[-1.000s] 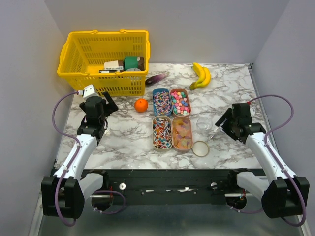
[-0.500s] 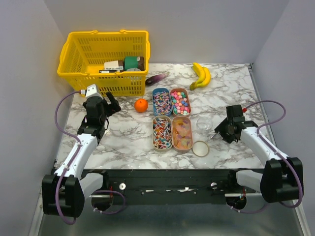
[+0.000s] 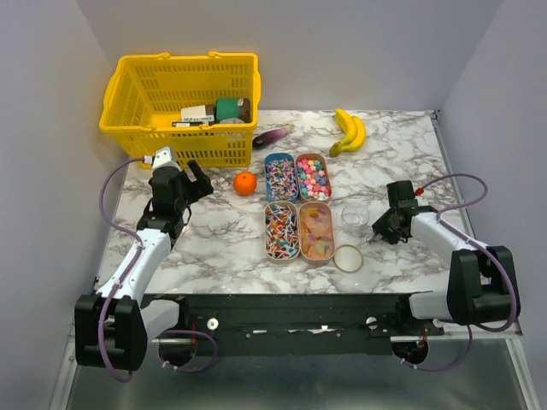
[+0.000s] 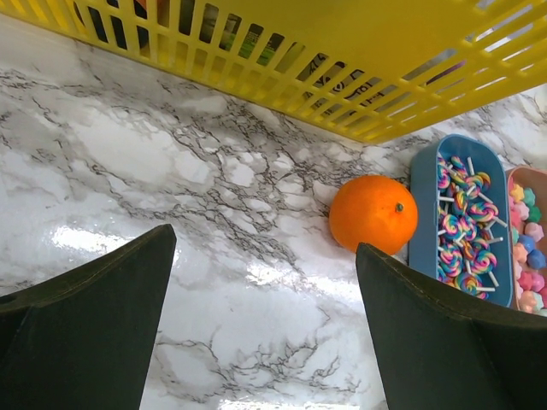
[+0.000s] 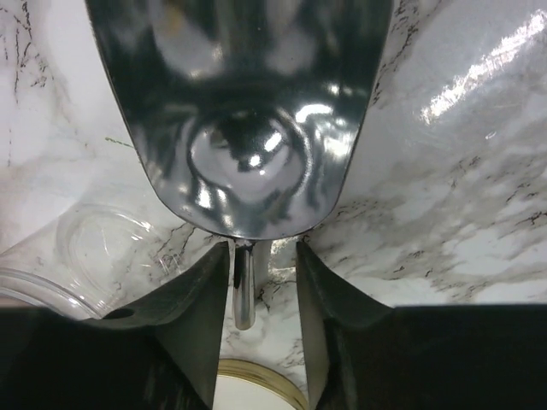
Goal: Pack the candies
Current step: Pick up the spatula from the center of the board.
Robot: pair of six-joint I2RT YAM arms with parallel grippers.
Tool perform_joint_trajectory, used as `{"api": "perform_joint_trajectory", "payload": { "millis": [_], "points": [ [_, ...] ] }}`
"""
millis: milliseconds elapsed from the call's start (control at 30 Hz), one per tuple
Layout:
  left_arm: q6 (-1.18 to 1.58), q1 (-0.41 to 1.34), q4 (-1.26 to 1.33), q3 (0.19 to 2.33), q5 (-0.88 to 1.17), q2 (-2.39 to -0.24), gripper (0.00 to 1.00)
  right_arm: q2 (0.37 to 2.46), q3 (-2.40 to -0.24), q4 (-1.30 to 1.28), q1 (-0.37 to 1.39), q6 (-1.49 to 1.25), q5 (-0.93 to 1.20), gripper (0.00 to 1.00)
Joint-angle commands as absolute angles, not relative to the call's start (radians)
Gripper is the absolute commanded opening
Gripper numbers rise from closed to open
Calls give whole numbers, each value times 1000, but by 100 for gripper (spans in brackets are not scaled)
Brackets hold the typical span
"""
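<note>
Jaws of the left gripper [image 4: 265, 248] are spread wide with nothing between them, and their bases are cut off. Beyond them a yellow lattice basket [image 4: 342, 51] is partly seen, and ahead to their right a dimpled orange [image 4: 373, 213]. The candies [image 3: 297, 205] are sorted in four oblong trays [image 3: 267, 165] between both grippers. The right gripper [image 5: 263, 256] is set astride the thin handle of a shiny metal scoop [image 5: 248, 128], with a gap left on one side. A clear cup [image 5: 68, 256] is cropped at its left.

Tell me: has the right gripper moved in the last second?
Yes. The right gripper has moved down towards the table, ending just above it.
</note>
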State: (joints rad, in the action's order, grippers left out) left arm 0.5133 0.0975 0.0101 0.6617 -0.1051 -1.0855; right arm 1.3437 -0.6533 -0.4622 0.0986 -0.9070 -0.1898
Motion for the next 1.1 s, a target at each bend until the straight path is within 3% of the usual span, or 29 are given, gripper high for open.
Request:
{"api": "perform_joint_trajectory", "payload": {
  "millis": [0,67,100,167,467,667,867,1067],
  "points": [
    [540,92,15,696,-38,-1100,99,1387,-660,-423,104,-891,-226,30],
    [548,92,20,703,-2,-1100,99,1394,-663,-420,103,-884,-227,20],
    [560,92,31,704,-2,-1098,99,1399,-667,-420,104,-881,-229,9],
    [572,92,40,709,36,-1094,99,1394,-673,-423,106,-868,-229,1],
    [523,92,-3,770,171,-1089,99,1189,-823,-476,109,-705,-193,0],
    [500,94,-46,900,517,-1178,99,1218,-1007,-425,182,-407,136,1],
    [561,130,69,926,699,-1195,99,1305,-1135,-502,432,-232,247,1],
    [592,231,158,939,756,-1236,99,1384,-1170,-537,638,-154,264,1]
  ]
}}
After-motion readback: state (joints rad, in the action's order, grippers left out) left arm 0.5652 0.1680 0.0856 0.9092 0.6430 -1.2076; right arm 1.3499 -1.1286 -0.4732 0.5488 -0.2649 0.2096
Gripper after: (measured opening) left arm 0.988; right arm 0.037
